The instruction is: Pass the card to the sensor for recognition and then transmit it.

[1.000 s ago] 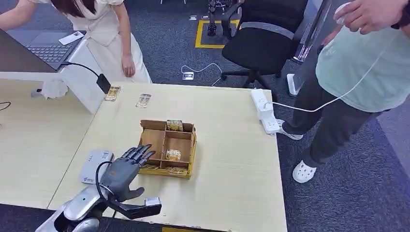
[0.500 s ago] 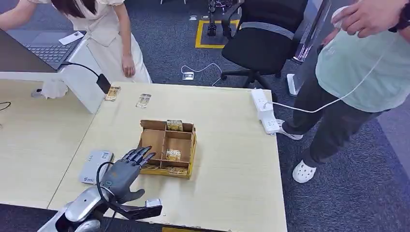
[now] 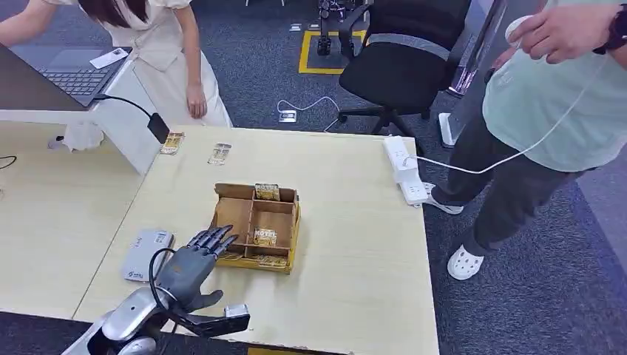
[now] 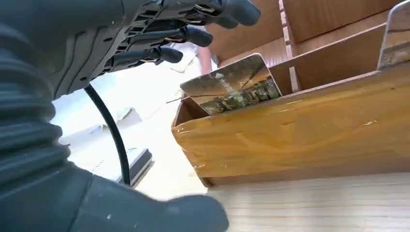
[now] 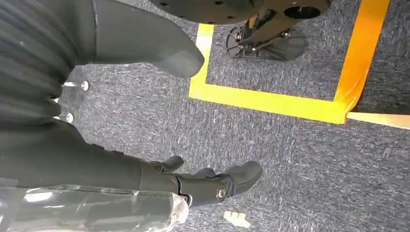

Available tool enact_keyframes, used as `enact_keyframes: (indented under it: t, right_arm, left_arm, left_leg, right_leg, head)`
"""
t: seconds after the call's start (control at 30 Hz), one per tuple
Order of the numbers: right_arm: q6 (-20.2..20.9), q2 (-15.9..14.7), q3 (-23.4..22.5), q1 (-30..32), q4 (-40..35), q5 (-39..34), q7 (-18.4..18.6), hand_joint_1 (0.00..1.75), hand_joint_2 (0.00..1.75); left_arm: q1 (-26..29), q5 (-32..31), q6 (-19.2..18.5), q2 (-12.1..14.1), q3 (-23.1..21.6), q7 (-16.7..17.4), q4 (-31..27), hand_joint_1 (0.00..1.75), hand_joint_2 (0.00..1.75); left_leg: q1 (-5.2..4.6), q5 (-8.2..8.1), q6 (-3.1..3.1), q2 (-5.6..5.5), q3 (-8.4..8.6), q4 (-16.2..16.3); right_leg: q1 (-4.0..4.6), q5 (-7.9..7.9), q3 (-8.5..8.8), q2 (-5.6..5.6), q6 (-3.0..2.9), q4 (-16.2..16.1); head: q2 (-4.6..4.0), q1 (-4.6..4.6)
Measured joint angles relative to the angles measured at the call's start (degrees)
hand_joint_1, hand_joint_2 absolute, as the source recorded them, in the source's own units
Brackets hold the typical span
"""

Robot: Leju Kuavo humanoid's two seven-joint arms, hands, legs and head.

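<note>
The left hand (image 3: 194,260) hovers at the near-left corner of the wooden box (image 3: 256,225) — fingers spread, empty — just short of a card (image 4: 232,87) leaning inside.

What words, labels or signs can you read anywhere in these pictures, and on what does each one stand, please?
"HOTEL": on the upright card in the wooden box, head view; small, so a likely reading only.
Card by the left hand, left wrist view: a small logo and a line of print, too blurred to read.
Grey sensor on the table: small marks, too small to read.
Two cards at the table's far edge: print unreadable.
</note>
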Motion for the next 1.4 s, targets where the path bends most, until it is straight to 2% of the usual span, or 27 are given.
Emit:
enact_keyframes:
  t: [0.07,0.1,0.13,0.23,0.4,0.43,0.5,0.57,0.63,0.7,0.73,0.9,1.0,1.07,1.13,1.17,1.23,1.3,1.37,1.4]
  right_arm:
    - [0.96,0.48,-1.1,0.18,-0.07,1.18,-0.24,0.0,1.75]
    - [1.34,0.79,-1.62,0.27,-0.09,1.64,-0.35,0.0,1.75]
    - [1.71,1.1,-2.19,0.38,-0.2,2.04,-0.44,0.0,1.75]
    - [2.32,1.93,-3.76,0.45,-0.22,2.8,-0.63,0.0,1.75]
    - [2.97,2.78,-5.42,0.47,-0.24,3.65,-0.9,0.0,1.75]
    - [3.04,2.87,-5.64,0.47,-0.24,3.72,-0.92,0.0,1.75]
    - [3.19,3.08,-6.05,0.47,-0.24,3.76,-0.92,0.0,1.75]
    - [3.41,3.28,-6.43,0.48,-0.24,3.94,-0.96,0.0,1.75]
    - [3.83,3.5,-6.82,0.51,-0.24,4.46,-1.07,0.0,1.75]
    - [4.09,3.72,-7.26,0.51,-0.24,4.97,-1.22,0.0,1.75]
    - [4.51,3.89,-7.68,0.52,-0.24,5.38,-1.36,0.0,1.75]
    - [5.38,4.72,-9.21,0.53,-0.24,6.6,-1.57,0.0,1.75]
    - [5.88,5.1,-9.9,0.54,-0.24,7.26,-1.82,0.0,1.75]
    - [6.45,5.51,-10.65,0.56,-0.24,8.07,-2.21,0.0,1.75]
    - [7.04,5.95,-11.48,0.59,-0.24,8.94,-2.47,0.0,1.75]
    - [7.26,6.1,-11.87,0.65,-0.24,9.36,-2.54,0.0,1.75]
    - [8.09,6.52,-12.73,0.97,-0.31,10.37,-2.86,0.0,1.75]
    - [9.07,7.12,-13.92,1.39,-0.63,11.6,-3.39,0.0,1.75]
    - [10.01,7.76,-15.17,1.55,-0.92,12.84,-3.54,0.0,1.75]
    - [10.45,8.05,-15.7,1.62,-1.03,13.4,-3.69,0.0,1.75]
  left_arm:
    - [0.08,-0.2,0.11,-0.13,0.31,0.06,0.15,1.59,1.75]
    - [0.21,-0.35,0.15,-0.18,0.48,0.06,0.22,1.5,1.75]
    - [0.32,-0.46,0.15,-0.22,0.66,0.06,0.28,1.19,1.75]
    - [0.39,-0.55,0.15,-0.42,1.01,0.26,0.57,1.26,1.75]
    - [0.41,-0.46,0.13,-0.74,1.62,0.52,0.66,1.26,1.75]
    - [0.4,-0.44,0.13,-0.79,1.68,0.52,0.66,1.45,1.75]
    - [0.42,-0.44,0.13,-0.87,1.77,0.59,0.66,1.47,1.75]
    - [0.6,-0.42,0.07,-0.88,1.82,0.59,0.7,1.47,1.75]
    - [0.73,-0.26,0.04,-0.92,1.84,0.59,0.7,1.31,1.75]
    - [0.79,-0.15,0.04,-0.92,1.9,0.59,0.7,1.29,1.75]
    - [0.81,-0.07,0.04,-0.94,1.95,0.59,0.7,1.43,1.75]
    - [0.92,0.72,0.02,-0.94,2.06,0.57,0.7,1.45,1.75]
    - [1.07,2.11,0.17,-0.94,2.36,0.09,0.7,1.52,1.75]
    - [1.14,3.37,0.59,-0.9,2.91,-0.18,0.7,1.64,1.75]
    - [1.14,4.48,1.03,-0.59,3.96,-0.39,0.7,1.57,1.75]
    - [1.14,4.94,1.48,-0.27,4.54,-0.68,0.7,1.64,1.75]
    - [1.15,5.95,3.28,0.68,5.99,-1.49,0.68,1.62,1.75]
    - [0.66,7.97,4.02,2.27,8.68,-2.38,0.2,1.68,1.75]
    - [-0.9,9.62,3.78,3.65,11.2,-2.54,-0.64,1.61,1.75]
    - [-1.56,10.12,3.83,4.31,12.62,-2.58,-0.96,1.62,1.75]
  left_leg:
    - [0.0,0.0,0.0,0.0,0.0,0.0]
    - [0.0,0.0,0.0,0.0,0.0,0.0]
    - [0.0,0.0,0.0,0.0,0.0,0.0]
    - [0.0,0.0,0.0,0.0,0.0,0.0]
    - [0.0,0.0,0.0,0.0,0.01,0.0]
    - [0.0,0.0,0.0,0.0,0.01,0.0]
    - [0.0,0.0,0.0,0.0,0.01,0.0]
    - [0.0,0.0,0.0,0.0,0.01,0.0]
    - [0.0,0.0,0.0,0.0,0.01,0.0]
    - [0.0,0.0,0.0,0.0,0.01,0.0]
    - [0.0,0.0,0.0,0.0,0.01,0.0]
    - [0.0,0.0,0.0,0.0,0.01,0.0]
    - [0.0,0.0,0.0,0.0,0.01,0.0]
    - [0.0,0.0,0.0,0.0,0.01,0.0]
    - [0.0,0.0,0.0,0.0,0.01,0.0]
    - [0.0,0.0,0.0,0.0,0.01,0.0]
    - [0.03,0.0,0.0,0.0,0.01,0.0]
    - [0.05,0.01,-0.01,-0.01,0.01,0.0]
    - [0.07,0.02,-0.03,-0.02,0.02,-0.01]
    - [0.07,0.03,-0.03,0.01,0.03,-0.01]
  right_leg:
    - [0.0,0.0,0.0,0.0,0.0,0.0]
    - [0.0,0.0,0.0,0.0,0.0,0.0]
    - [0.0,0.0,0.0,0.0,0.0,0.0]
    - [0.0,0.0,0.01,0.0,0.0,0.0]
    - [0.0,0.0,0.02,0.0,0.0,0.0]
    - [0.0,0.0,0.02,0.0,0.0,0.0]
    - [0.0,0.0,0.02,0.0,0.0,0.0]
    - [0.0,0.0,0.02,0.0,0.0,0.0]
    - [0.0,0.0,0.02,0.0,0.0,0.0]
    - [0.0,0.0,0.02,0.0,0.0,0.0]
    - [0.0,0.0,0.02,0.0,0.0,0.0]
    - [0.0,0.0,0.02,0.0,0.0,0.0]
    - [0.0,0.0,0.02,0.0,0.0,0.0]
    - [0.0,0.0,0.02,0.0,0.0,0.0]
    - [0.0,0.0,0.02,0.0,0.0,0.0]
    - [0.0,0.0,0.02,0.0,0.0,0.0]
    - [0.03,0.0,0.01,0.0,0.0,0.0]
    - [0.05,0.0,-0.03,0.0,0.0,0.01]
    - [0.06,0.0,0.01,-0.01,-0.01,0.01]
    - [0.06,0.0,0.01,0.0,-0.01,0.03]
  head:
    - [0.0,0.0]
    - [0.0,0.0]
    - [0.0,0.02]
    - [0.0,0.02]
    - [0.0,0.02]
    - [0.0,0.0]
    - [0.0,0.0]
    - [0.0,-0.02]
    - [0.0,0.0]
    - [0.0,0.02]
    - [0.0,0.0]
    - [0.0,0.0]
    - [0.0,0.0]
    - [0.0,0.0]
    - [0.0,0.0]
    - [0.0,0.02]
    - [0.0,0.0]
    - [0.0,0.0]
    - [0.0,0.0]
    - [0.0,0.0]
